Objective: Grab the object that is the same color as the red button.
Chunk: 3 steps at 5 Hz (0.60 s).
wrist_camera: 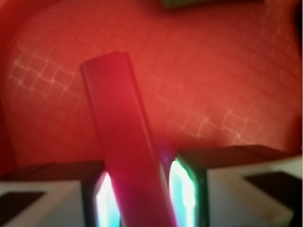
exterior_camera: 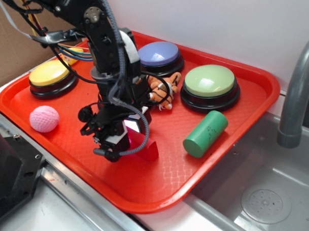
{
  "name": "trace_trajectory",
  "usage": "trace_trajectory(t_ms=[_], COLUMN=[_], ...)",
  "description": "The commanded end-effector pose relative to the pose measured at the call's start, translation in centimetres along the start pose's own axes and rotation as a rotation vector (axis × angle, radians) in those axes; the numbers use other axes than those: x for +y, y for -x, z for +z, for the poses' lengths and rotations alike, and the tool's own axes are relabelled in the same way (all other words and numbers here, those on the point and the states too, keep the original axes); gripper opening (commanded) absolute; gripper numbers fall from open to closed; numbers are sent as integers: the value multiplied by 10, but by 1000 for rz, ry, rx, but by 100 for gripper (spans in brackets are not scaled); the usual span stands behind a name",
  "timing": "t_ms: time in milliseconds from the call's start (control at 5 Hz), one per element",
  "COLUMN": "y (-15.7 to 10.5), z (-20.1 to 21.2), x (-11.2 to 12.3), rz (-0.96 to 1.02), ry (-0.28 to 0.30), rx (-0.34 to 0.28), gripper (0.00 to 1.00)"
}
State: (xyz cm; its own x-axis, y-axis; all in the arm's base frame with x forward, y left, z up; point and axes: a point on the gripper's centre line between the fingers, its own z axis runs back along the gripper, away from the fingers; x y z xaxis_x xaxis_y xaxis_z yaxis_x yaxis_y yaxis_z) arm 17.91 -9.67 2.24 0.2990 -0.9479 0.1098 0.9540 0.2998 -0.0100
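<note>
From the exterior view, take the green cylinder (exterior_camera: 205,133) as your landmark. The gripper (exterior_camera: 124,140) hangs over the red tray (exterior_camera: 246,106) to the left of that cylinder, roughly level with its near end. The red block (exterior_camera: 145,144) sits under the gripper, and only its right-hand part shows, poking out toward the cylinder; the rest is hidden behind the black fingers (exterior_camera: 108,150) and cable. From here you cannot tell whether the block rests on the tray or is tipped up. The pink ball (exterior_camera: 44,118) lies well apart on the far side of the gripper from the cylinder, and the toy tiger (exterior_camera: 161,90) sits behind it, between the blue button (exterior_camera: 158,56) and the green button (exterior_camera: 210,85).

The wrist view settles the relation. The block (wrist_camera: 125,142) runs straight out from between the fingers (wrist_camera: 183,189), its long axis pointing away from the camera and leaning slightly left, its square far end clear of the grip. One pad sits on each long side, right against it, so the fingers look closed on the block. A dark green edge at the top of this view is probably the cylinder (wrist_camera: 199,3), beyond the block's far end.

My judgement: the grip is across the short width, nearer the middle, so expect the block to stick out on both sides of the fingers when you lift.
</note>
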Motion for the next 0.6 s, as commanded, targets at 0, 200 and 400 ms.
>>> trace_trajectory(t_ms=[0,200,400], y=[-5,5,25], z=[46,72,103], x=[-1,5,13], rz=[311,565,818], ry=[-91,-74,-56], rx=[-41,-7,9], gripper=[0,0,0])
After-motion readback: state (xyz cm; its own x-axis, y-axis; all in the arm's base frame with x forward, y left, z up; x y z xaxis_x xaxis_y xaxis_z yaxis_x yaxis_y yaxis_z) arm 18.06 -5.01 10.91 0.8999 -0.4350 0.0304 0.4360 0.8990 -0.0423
